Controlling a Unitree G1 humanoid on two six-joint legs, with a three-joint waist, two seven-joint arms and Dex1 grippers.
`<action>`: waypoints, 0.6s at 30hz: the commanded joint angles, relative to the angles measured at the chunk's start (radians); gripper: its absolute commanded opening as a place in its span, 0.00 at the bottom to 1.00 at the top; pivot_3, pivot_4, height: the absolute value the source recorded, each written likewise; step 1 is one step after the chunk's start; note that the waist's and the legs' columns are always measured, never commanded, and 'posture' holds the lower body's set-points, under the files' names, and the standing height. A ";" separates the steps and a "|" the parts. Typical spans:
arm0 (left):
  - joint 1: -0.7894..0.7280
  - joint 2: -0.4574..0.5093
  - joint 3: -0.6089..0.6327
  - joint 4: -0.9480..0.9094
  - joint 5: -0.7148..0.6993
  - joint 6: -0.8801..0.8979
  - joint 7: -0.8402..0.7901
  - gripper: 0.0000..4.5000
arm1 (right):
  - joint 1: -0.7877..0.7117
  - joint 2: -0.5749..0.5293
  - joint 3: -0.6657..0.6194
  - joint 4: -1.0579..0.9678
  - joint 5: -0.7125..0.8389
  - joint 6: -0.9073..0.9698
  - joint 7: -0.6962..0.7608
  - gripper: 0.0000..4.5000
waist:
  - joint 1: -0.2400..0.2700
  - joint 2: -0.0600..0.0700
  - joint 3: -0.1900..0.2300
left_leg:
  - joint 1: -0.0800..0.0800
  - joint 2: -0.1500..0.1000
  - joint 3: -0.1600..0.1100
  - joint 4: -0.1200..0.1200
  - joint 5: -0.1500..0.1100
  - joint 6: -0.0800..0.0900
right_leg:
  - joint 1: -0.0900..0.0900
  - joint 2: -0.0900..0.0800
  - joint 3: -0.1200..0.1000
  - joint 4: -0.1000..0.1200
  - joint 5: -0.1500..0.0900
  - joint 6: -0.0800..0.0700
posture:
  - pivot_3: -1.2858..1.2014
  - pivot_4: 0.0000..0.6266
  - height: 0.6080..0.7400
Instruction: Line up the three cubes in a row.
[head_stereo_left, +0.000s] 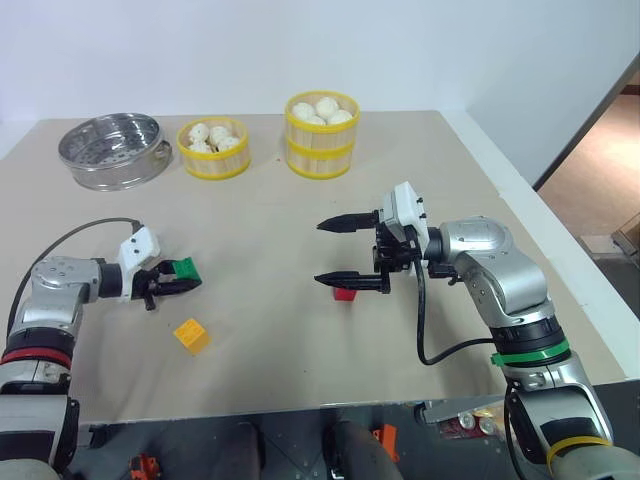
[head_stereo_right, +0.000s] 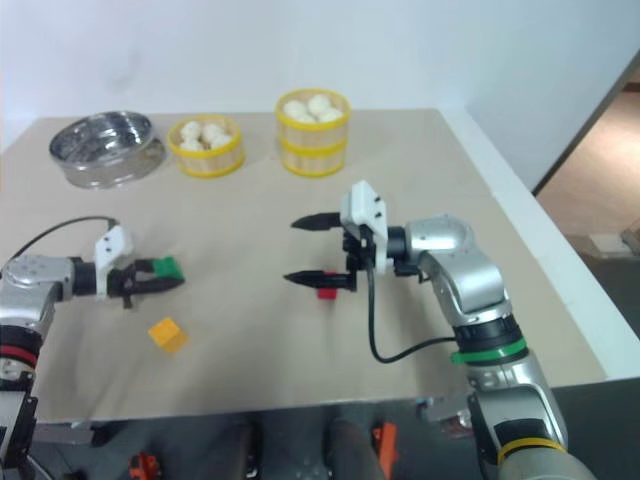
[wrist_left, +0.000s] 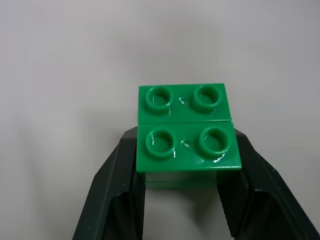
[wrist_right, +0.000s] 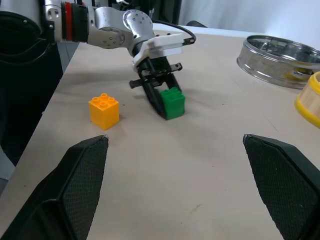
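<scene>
On the near part of the beige table (head_stereo_left: 300, 340), the yellow-orange studded plastic cube (head_stereo_left: 191, 335) lies alone, close to the front edge. A little farther, on the left, the left gripper (head_stereo_left: 176, 281) has its two black fingers closed on the green studded plastic cube (head_stereo_left: 184, 268), which seems to sit on the table. In the middle, the right gripper (head_stereo_left: 345, 252) hovers with its fingers spread wide, holding nothing, and the red studded plastic cube (head_stereo_left: 344, 293) rests well below its lower finger. At the far edge stand two yellow bamboo steamers with white buns (head_stereo_left: 322, 133) and a metal steamer pan (head_stereo_left: 111, 150). I think the risk is that the grip is shallow: the green cube could twist or slip if it is lifted quickly. The right finger is too high to push the red cube.
</scene>
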 joint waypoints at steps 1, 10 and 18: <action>-0.019 0.031 -0.001 -0.257 -0.061 0.167 -0.018 0.30 | -0.012 -0.006 -0.013 -0.012 0.001 -0.021 -0.001 1.00 | 0.000 0.000 0.000 | 0.000 0.000 0.000 0.000 0.000 0.000 | 0.000 0.000 0.000 0.000 0.000 0.000 | 0.52 0.24 1.00; -0.001 -0.016 -0.093 -0.574 -0.028 0.382 0.081 0.30 | -0.019 0.002 -0.009 0.011 -0.014 -0.049 -0.005 1.00 | -0.006 0.000 0.000 | 0.002 0.000 0.000 0.000 0.000 0.000 | 0.000 0.001 0.001 0.002 -0.001 0.000 | 0.52 0.24 1.00; 0.053 -0.120 -0.250 -0.689 0.096 0.472 0.255 0.30 | -0.007 0.014 -0.010 0.008 -0.025 -0.064 -0.028 1.00 | -0.007 0.000 0.000 | 0.002 0.000 0.000 0.000 0.000 0.000 | 0.000 0.002 0.002 0.003 0.000 0.000 | 0.52 0.24 1.00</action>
